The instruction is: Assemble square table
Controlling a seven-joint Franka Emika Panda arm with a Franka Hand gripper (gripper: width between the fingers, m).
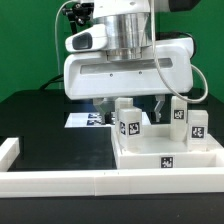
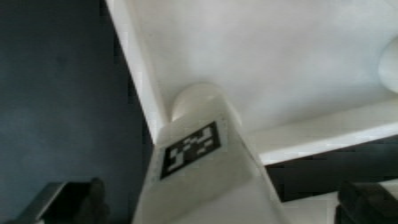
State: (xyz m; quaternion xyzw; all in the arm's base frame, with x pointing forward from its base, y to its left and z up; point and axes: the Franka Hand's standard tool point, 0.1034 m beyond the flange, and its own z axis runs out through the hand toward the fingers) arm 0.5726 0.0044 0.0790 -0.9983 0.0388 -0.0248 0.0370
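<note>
The square table's white slab (image 1: pixel 150 152) lies at the exterior view's right, a tag on its near edge. Four white tagged legs stand on it: two at the left (image 1: pixel 128 121) and two at the right (image 1: pixel 178 112) (image 1: pixel 198 125). My gripper (image 1: pixel 135 106) hangs open right above a left leg. In the wrist view that leg (image 2: pixel 199 140) rises between my dark fingers (image 2: pixel 75 200), with a gap on each side and nothing gripped. Behind it spreads the slab (image 2: pixel 267 60), and another leg (image 2: pixel 388 65) shows at the frame's edge.
Long white border bars run along the front (image 1: pixel 100 182) and at the exterior view's left (image 1: pixel 8 150) of the black table. The marker board (image 1: pixel 82 120) lies flat behind the slab, under the arm.
</note>
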